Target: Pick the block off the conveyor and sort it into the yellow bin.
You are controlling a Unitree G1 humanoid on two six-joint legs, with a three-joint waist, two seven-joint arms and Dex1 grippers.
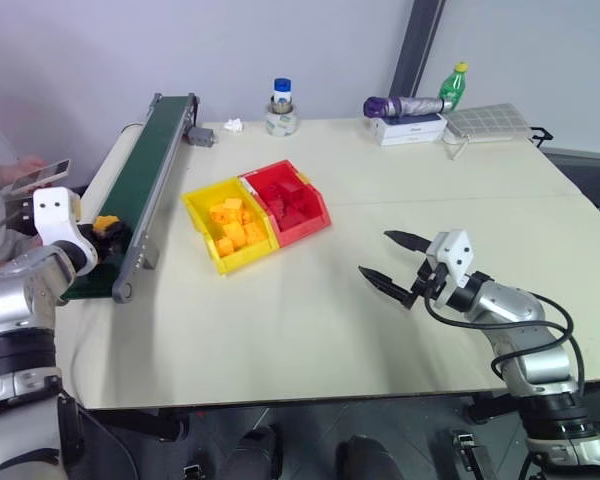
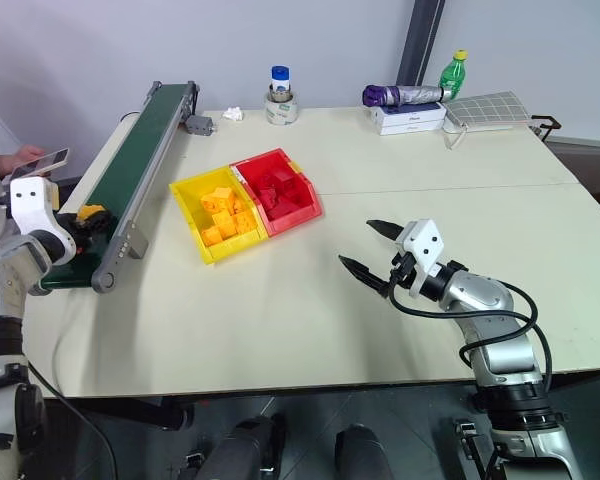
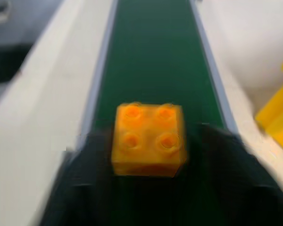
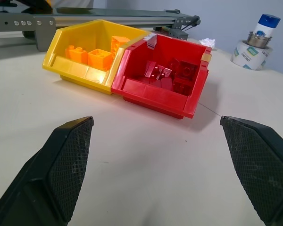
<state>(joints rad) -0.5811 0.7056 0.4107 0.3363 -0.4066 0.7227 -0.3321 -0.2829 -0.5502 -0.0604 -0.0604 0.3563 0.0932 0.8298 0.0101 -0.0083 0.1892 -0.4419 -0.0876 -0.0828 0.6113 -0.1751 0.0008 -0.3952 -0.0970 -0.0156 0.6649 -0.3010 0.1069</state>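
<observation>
Left end effector [image 3: 148, 141] closing on block [image 3: 148, 140]; yellow bin [image 1: 202, 205] lies to its right, right end effector [image 1: 392, 258] released, idle.

One conveyor [image 1: 145, 170]. One block [image 3: 148, 139] on its near end. Two bins beside conveyor: one yellow bin [image 1: 202, 205], one red bin [image 1: 312, 198]. Orange bricks [image 1: 232, 226] in yellow bin: several, exact count unclear. Red blocks [image 1: 288, 203]: several, count unclear. Two bottles [image 1: 282, 95] to right of conveyor's far end.
</observation>
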